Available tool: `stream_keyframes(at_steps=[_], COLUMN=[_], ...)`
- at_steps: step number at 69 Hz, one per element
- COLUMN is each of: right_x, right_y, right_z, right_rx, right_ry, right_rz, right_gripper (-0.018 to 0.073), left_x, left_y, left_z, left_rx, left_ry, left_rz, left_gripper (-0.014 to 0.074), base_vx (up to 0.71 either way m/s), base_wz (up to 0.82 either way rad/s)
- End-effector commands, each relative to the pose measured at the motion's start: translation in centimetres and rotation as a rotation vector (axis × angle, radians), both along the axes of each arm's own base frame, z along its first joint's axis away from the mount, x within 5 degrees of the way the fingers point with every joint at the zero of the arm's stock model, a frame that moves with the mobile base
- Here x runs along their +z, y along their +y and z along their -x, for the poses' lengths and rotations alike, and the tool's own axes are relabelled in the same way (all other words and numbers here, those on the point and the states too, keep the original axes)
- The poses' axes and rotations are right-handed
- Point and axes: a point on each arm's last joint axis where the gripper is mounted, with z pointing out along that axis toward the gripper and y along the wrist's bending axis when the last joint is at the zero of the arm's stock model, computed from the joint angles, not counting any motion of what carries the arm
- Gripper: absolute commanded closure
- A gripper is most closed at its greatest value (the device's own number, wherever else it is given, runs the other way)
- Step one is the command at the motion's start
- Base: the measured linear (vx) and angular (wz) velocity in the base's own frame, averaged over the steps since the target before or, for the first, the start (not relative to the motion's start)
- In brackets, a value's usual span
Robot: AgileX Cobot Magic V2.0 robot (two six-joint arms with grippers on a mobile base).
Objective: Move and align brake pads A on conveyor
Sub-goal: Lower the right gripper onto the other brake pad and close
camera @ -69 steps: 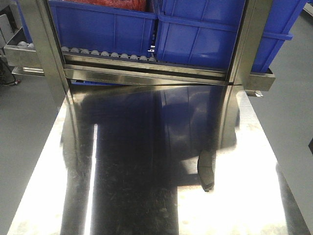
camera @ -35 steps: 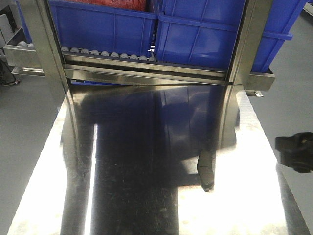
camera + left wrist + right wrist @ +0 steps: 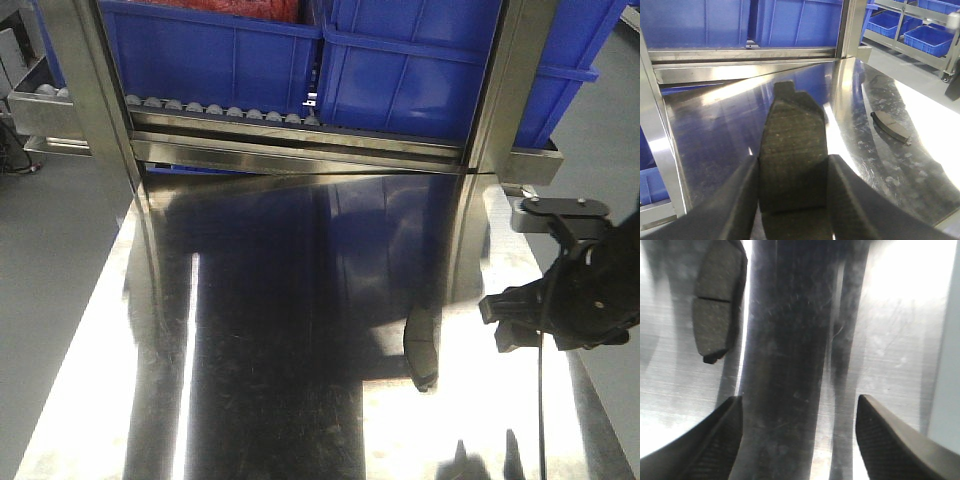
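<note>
One brake pad (image 3: 421,350) lies flat on the shiny steel conveyor (image 3: 260,330), right of centre; it also shows as the brake pad (image 3: 890,126) in the left wrist view. My right gripper (image 3: 515,318) hovers just right of it, open with nothing between its fingers. From the right wrist, that pad (image 3: 719,300) lies up and left of the open gripper (image 3: 799,399). My left gripper (image 3: 794,161) is shut on a second brake pad (image 3: 792,125), which sticks out forward above the conveyor. The conveyor is in view.
Blue bins (image 3: 220,50) sit on a roller rail (image 3: 220,108) in a steel rack (image 3: 95,120) at the conveyor's far end. More blue bins (image 3: 932,35) stand on shelving beyond the conveyor's right side. Grey floor (image 3: 50,230) lies off both side edges.
My right arm has come in from the right edge over the conveyor and now hangs close beside the lying pad. The pad on the conveyor has not moved.
</note>
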Motion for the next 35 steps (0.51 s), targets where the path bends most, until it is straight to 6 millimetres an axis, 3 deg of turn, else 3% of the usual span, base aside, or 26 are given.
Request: stream_keyframes(at_steps=[1,23,35], right_x=[0.7,0.6,-0.4], right_y=[0.7,8.4,9.7], right_z=[-1.1,-4.6,-6.0], right_rx=[-0.005,0.039,-0.001], right_ry=[0.008,-0.018,0.046], right_rz=[-0.022,-0.065,-0.008], right_gripper=[0.0097,0.0097,0.0097], left_x=[1.7,1.7,1.7], left_y=[-0.2,-0.2,-0.2], left_z=[-0.1,-0.1,-0.1], left_rx=[-0.015,-0.015,-0.015], left_ry=[-0.098,-0.098,-0.098], left_rz=[0.058,0.058,0.058], left_gripper=[0.0602,0.0602,0.0602], base_vx=[0.00,0.00,0.00], base_wz=[0.00,0.00,0.00])
